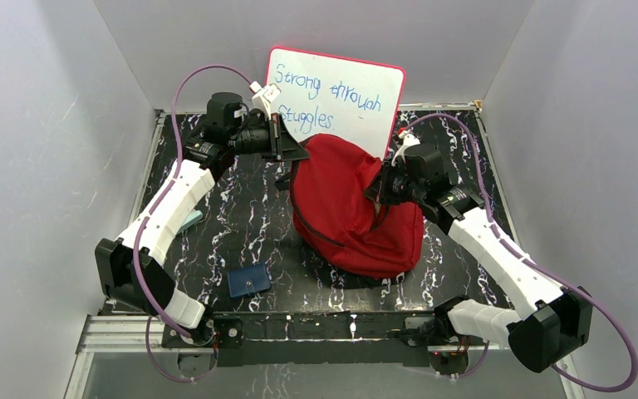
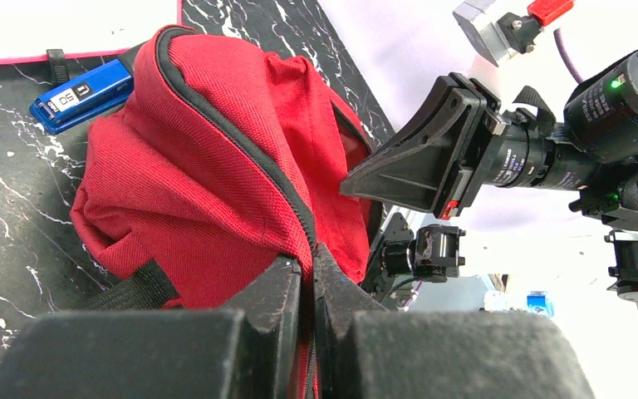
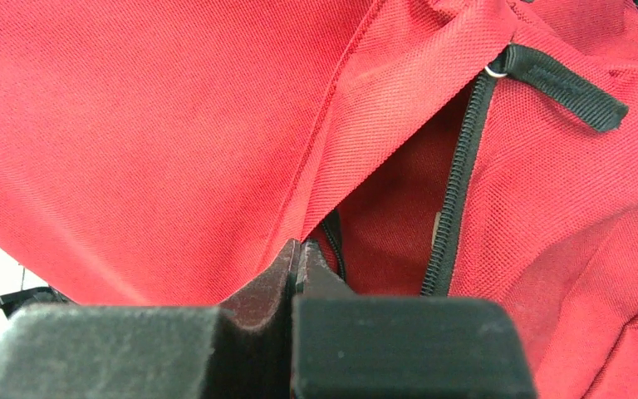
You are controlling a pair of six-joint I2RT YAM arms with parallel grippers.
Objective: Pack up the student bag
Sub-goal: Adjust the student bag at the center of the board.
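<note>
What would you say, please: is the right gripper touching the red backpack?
Touching. The right wrist view shows the right gripper shut on a fold of the red backpack.

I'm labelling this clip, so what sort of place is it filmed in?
Probably a robot lab test cell: plain white walls box in a black marbled table, the left arm and right arm are bolted to a metal rail at its near edge, and a red backpack lies between them.

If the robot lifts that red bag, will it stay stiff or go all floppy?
Probably floppy: the red bag slumps in soft folds. Its woven cloth likely isn't slippery, since the right end effector pinches an edge.
</note>
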